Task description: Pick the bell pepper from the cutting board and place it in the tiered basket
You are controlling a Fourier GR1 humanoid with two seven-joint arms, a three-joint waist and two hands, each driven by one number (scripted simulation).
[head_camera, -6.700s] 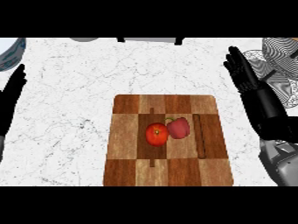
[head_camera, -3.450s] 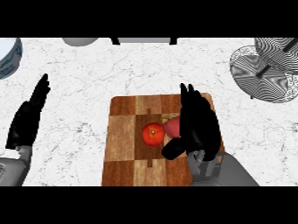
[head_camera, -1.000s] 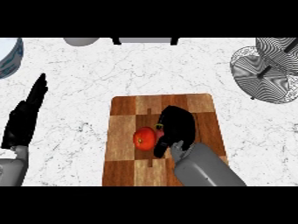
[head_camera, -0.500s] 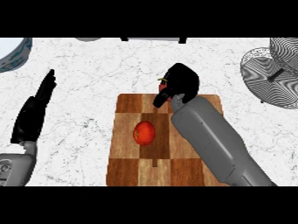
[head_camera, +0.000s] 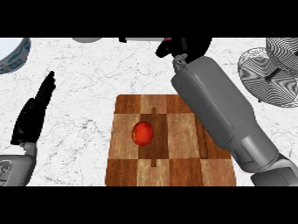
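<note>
A white marbled counter (head_camera: 86,83) carries a wooden cutting board (head_camera: 177,170) below the right hand (head_camera: 186,45), which is curled at the far edge around something red, barely visible, probably the bell pepper (head_camera: 168,39). A red tomato (head_camera: 142,133) lies on the board. The tiered basket (head_camera: 277,74) stands to the hand's right, a bowl (head_camera: 6,54) far left. The left hand (head_camera: 35,111) rests straight-fingered.

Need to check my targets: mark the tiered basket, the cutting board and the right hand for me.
tiered basket (head_camera: 277,83): head view, wire mesh of its tier.
cutting board (head_camera: 177,168): head view, bare wood near front edge.
right hand (head_camera: 188,45): head view, back of its curled fingers.
</note>
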